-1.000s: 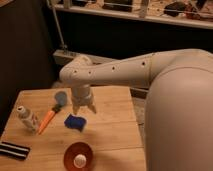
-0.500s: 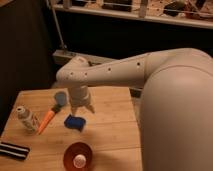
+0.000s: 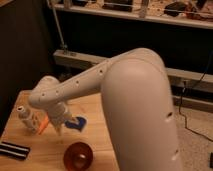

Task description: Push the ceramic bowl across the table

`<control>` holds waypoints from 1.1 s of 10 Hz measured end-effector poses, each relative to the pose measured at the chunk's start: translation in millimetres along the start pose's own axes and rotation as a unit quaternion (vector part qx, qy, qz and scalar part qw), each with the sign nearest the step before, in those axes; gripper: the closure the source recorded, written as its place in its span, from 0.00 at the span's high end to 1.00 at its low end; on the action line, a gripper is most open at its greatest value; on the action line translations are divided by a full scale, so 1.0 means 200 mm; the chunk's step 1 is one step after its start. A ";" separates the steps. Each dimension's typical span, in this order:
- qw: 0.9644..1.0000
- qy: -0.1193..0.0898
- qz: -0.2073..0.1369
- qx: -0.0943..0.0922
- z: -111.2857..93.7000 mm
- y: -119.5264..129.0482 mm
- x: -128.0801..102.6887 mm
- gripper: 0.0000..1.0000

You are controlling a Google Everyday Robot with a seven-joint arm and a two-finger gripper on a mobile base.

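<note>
The ceramic bowl (image 3: 78, 156) is a small glossy orange-red bowl near the front edge of the light wooden table (image 3: 97, 107). My gripper (image 3: 59, 126) hangs down from the white arm, which reaches in from the right. It sits above and just left of the bowl, apart from it, between the orange-handled brush (image 3: 43, 125) and the blue sponge (image 3: 76, 123). It hides part of both.
A small white bottle (image 3: 27, 119) stands at the left next to the brush. A black striped flat object (image 3: 13, 150) lies at the front left corner. Dark shelving and a metal rail run behind the table. The floor lies to the right.
The arm has swung left and nearer the front. The gripper now sits lower, between brush and sponge, closer to the bowl. The bowl has not moved on the table.
</note>
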State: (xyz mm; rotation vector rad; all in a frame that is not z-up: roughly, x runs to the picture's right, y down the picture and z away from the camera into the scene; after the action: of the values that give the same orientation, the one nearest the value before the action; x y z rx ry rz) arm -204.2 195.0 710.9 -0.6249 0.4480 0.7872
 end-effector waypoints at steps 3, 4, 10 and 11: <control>0.996 0.009 -0.077 0.031 0.04 0.10 -0.03 0.65; 0.995 0.011 -0.092 0.032 0.05 0.14 -0.04 0.65; 0.991 0.054 -0.118 -0.010 0.09 0.16 0.03 0.65; 0.991 0.060 -0.116 -0.010 0.10 0.15 0.05 0.65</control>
State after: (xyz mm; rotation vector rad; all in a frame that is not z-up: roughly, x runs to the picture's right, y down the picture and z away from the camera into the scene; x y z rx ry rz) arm -217.9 228.9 709.8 -0.7314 0.4676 0.5362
